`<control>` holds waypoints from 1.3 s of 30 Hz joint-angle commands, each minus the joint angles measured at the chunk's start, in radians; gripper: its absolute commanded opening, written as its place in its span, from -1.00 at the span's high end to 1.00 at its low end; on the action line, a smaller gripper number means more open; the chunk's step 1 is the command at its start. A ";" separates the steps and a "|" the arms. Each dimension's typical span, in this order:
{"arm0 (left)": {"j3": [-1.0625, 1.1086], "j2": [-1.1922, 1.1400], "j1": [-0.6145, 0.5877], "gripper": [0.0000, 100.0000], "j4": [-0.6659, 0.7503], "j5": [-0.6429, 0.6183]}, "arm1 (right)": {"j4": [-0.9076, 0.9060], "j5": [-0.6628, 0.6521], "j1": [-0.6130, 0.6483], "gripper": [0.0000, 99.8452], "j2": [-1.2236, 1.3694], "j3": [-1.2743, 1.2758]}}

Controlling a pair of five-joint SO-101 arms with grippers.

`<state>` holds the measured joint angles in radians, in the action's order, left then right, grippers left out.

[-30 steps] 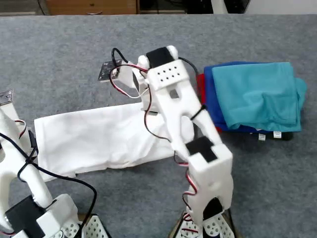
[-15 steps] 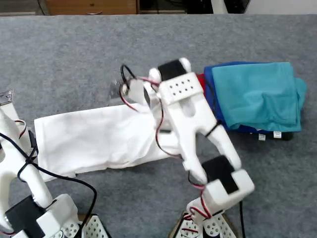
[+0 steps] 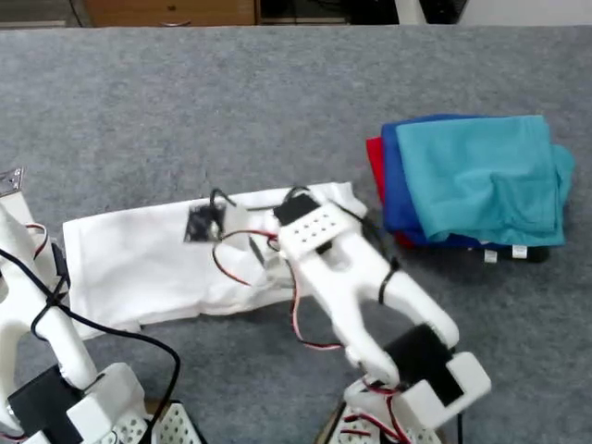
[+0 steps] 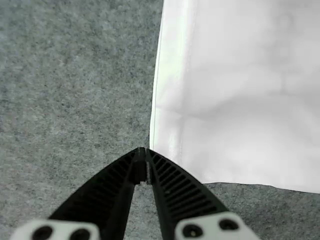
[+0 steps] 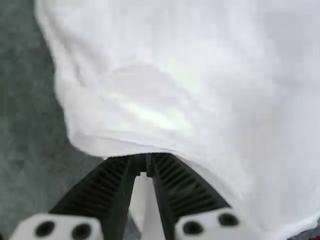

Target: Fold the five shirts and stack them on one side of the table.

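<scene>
Should the right end effector (image 5: 146, 167), pinching the white shirt (image 3: 139, 259) by its edge, slip, the fold would collapse crooked on the tabletop (image 3: 139, 111).

Centre of the high view, the middle of the white shirt (image 3: 139, 259) is hidden under the right arm (image 3: 351, 277). Lower left, the left arm (image 3: 18, 277) runs off the edge. The red shirt (image 3: 374, 162) is just a sliver beneath the teal shirt (image 3: 476, 176). Right wrist view: cloth all blur.
</scene>
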<state>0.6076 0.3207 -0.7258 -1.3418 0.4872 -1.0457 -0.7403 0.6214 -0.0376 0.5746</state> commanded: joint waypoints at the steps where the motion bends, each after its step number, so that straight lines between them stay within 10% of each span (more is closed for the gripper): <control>1: -0.003 0.033 -0.012 0.96 0.003 0.000 | 0.160 0.084 0.010 1.00 0.067 -0.048; 10: -0.003 0.033 -0.012 0.96 0.003 0.000 | 0.150 0.146 0.013 1.00 0.292 -0.305; 23: 0.035 0.033 -0.012 0.96 0.006 0.003 | -0.331 0.140 -0.090 1.00 0.297 -0.538; 39: -0.025 0.042 -0.017 0.96 0.002 0.003 | -0.201 0.216 0.096 1.00 0.314 -0.535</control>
<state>0.6229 0.3268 -0.7319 -1.3418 0.4856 -1.3188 -0.5654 0.6981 0.2677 0.0836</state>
